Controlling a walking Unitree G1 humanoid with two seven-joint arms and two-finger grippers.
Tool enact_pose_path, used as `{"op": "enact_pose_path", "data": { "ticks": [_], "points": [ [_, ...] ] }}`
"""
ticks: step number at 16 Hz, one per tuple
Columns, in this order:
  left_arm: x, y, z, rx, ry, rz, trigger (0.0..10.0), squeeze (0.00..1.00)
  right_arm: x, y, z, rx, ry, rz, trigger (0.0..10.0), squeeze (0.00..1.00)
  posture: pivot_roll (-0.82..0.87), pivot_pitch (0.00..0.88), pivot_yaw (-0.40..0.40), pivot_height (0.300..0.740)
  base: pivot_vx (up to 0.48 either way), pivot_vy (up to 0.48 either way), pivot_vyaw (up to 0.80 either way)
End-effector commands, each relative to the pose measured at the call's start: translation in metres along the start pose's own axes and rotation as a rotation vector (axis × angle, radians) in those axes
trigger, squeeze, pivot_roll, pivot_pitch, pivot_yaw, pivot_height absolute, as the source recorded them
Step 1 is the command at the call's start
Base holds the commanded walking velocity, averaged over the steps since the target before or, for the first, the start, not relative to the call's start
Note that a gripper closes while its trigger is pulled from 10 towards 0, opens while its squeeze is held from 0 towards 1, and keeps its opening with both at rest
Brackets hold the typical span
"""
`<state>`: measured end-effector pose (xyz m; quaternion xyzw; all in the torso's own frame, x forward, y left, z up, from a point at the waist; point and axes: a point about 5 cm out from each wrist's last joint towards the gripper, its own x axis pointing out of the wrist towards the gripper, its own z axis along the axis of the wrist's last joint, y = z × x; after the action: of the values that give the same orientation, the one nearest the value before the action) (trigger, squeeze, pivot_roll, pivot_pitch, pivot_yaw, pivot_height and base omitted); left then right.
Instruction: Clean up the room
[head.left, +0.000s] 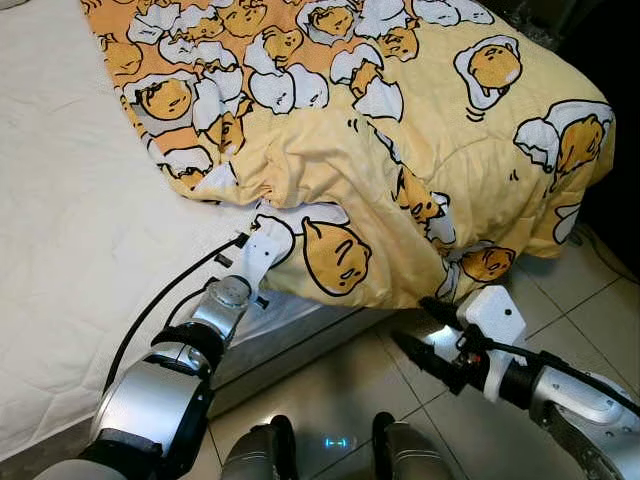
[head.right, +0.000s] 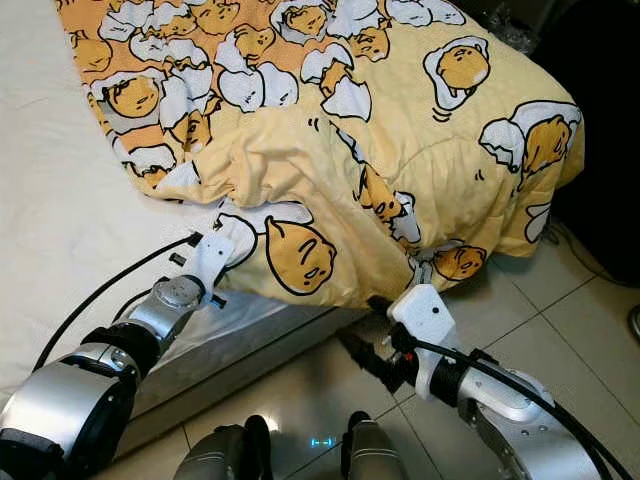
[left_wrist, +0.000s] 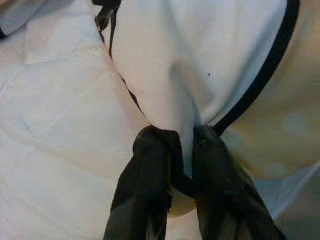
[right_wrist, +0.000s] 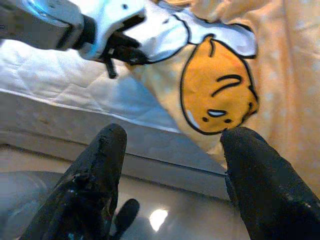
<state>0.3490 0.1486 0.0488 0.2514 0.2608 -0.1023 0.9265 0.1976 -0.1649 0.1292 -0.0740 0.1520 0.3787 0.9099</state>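
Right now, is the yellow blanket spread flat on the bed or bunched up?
Bunched up. The blanket lies in thick folds, one edge hanging over the mattress side. The left gripper pinches its edge; the right gripper is open.

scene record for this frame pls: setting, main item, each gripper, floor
setting: bedside, white mattress with quilted cover
main item: yellow blanket with egg-character print, bunched on the bed, its edge hanging over the side
left gripper: shut on the blanket's edge, fabric pinched between the fingers
right gripper: open, low beside the bed near the overhanging edge, not touching the blanket
floor: pale tiles, glossy, below the right arm
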Motion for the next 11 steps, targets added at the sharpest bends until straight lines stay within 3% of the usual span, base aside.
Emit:
{"op": "enact_pose_path", "data": {
  "ticks": [1, 7, 10, 11],
  "points": [
    [-0.001, -0.002, -0.012, -0.008, 0.033, -0.039, 0.0, 0.00, -0.003, 0.001, 0.004, -0.005, -0.006, 0.034, 10.0, 0.00, -0.20, 0.237, 0.084, 0.740, 0.000, 0.000, 0.00],
    [-0.004, -0.010, -0.024, -0.014, 0.031, -0.110, 0.0, 0.00, -0.003, -0.003, 0.002, -0.014, -0.001, 0.028, 10.0, 0.00, -0.19, 0.228, 0.094, 0.740, 0.000, 0.000, 0.00],
    [-0.009, -0.032, -0.039, -0.018, 0.029, -0.216, 0.0, 0.00, -0.005, -0.002, -0.001, -0.013, 0.009, 0.029, 10.0, 0.00, -0.18, 0.227, 0.104, 0.740, 0.000, 0.000, 0.00],
    [-0.016, -0.052, -0.056, -0.016, 0.064, -0.290, 0.0, 0.00, -0.006, -0.001, -0.003, -0.011, 0.014, 0.028, 10.0, 0.00, -0.18, 0.227, 0.106, 0.740, 0.000, 0.000, 0.00]
  ]
}}
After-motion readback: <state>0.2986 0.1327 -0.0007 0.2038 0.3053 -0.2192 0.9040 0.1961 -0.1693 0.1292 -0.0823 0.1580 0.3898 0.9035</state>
